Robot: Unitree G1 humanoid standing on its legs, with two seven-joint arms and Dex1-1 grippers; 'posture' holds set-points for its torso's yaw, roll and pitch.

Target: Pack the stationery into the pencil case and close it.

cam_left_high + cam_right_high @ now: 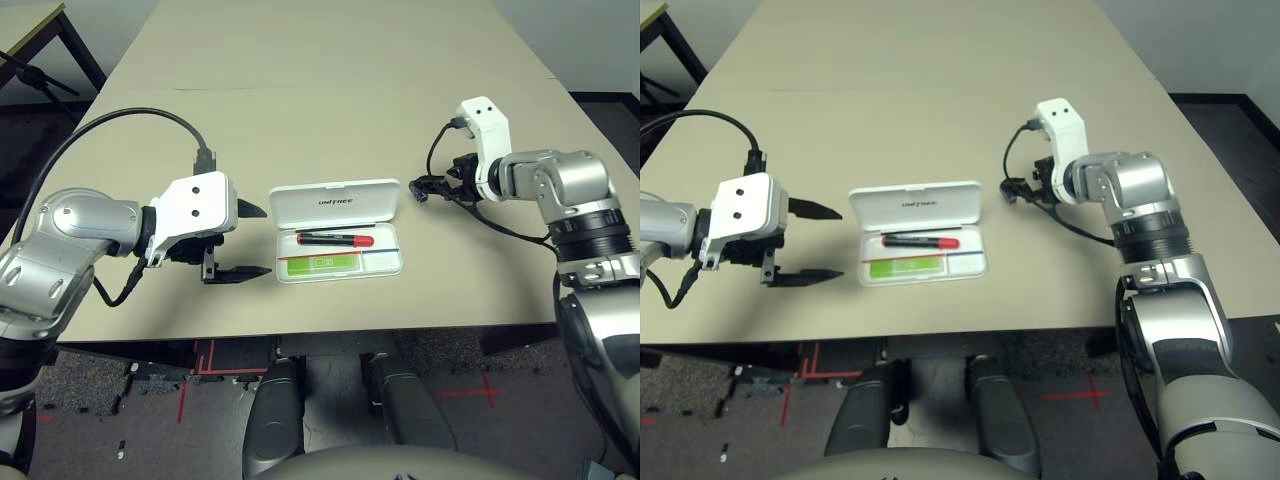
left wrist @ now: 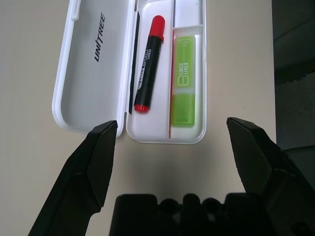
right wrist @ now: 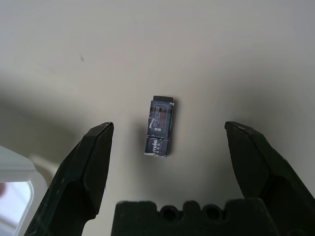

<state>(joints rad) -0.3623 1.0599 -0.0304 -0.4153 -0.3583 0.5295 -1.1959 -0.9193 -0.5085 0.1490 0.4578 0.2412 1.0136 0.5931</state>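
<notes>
Jaws wide on both grippers; right gripper point(image 3: 167, 135) over dark eraser point(image 3: 159, 127); pencil case point(image 1: 337, 208) open.

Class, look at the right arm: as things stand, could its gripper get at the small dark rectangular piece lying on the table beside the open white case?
Probably yes. The right gripper is open, and the small dark rectangular piece lies alone on bare table between its fingers, with nothing in the way.
</notes>
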